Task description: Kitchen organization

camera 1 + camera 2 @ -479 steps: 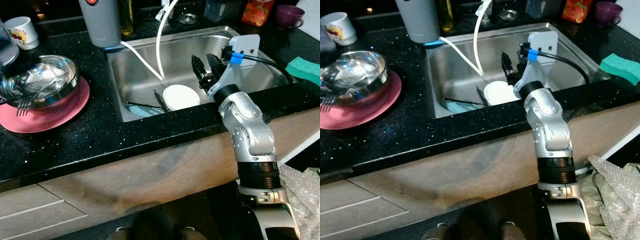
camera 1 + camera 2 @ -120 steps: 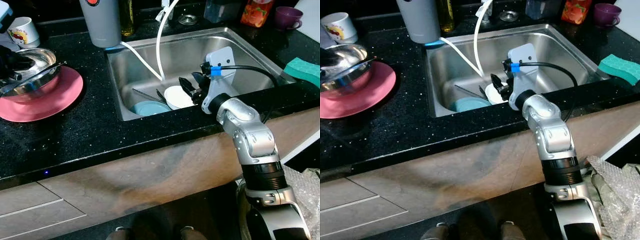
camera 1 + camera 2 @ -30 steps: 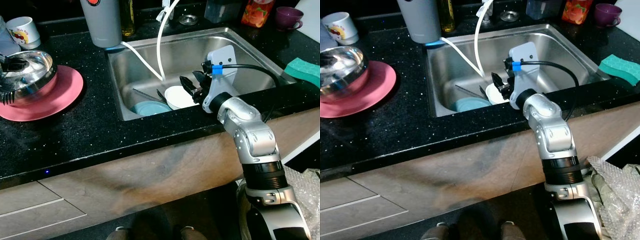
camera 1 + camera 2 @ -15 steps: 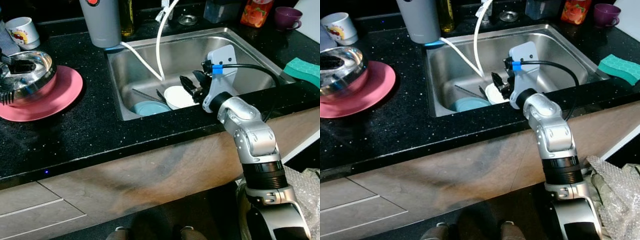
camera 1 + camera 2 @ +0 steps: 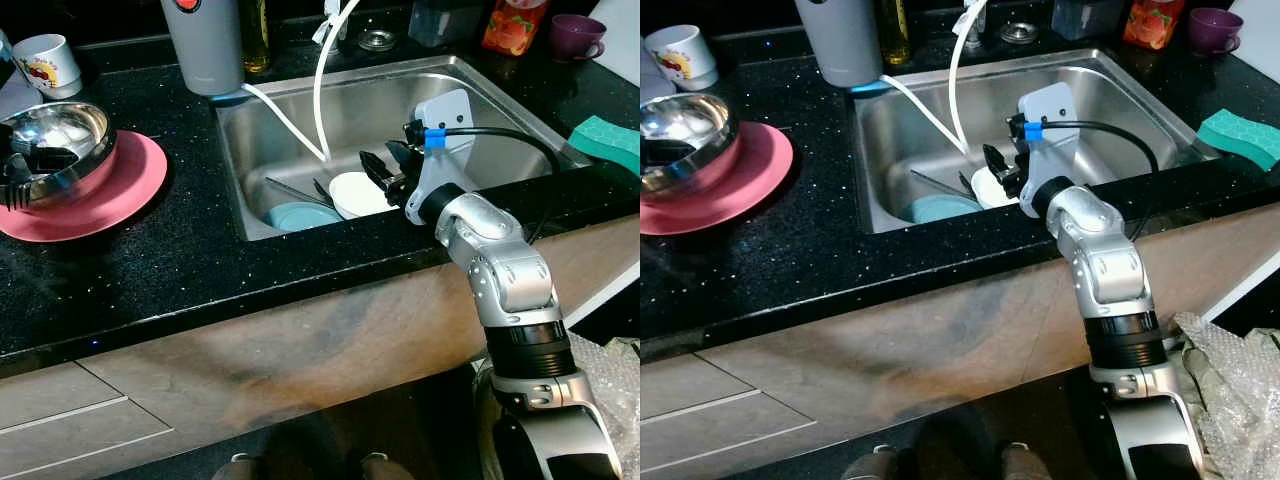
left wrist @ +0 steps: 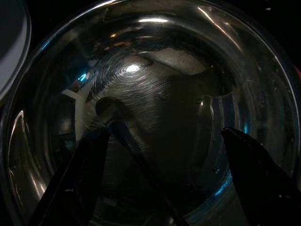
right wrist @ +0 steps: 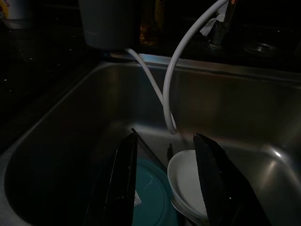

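Black speckled countertop ran across the frame, with a stainless sink set into it. Directly on the counter, robot's left: pink plate carrying a steel bowl; white printed mug behind it near the back edge. Grey cylindrical container stood at the sink's back left corner. Along the back: orange carton and purple cup. Green sponge lay on the counter to the right of the sink.

The right tool partly hides the white bowl.
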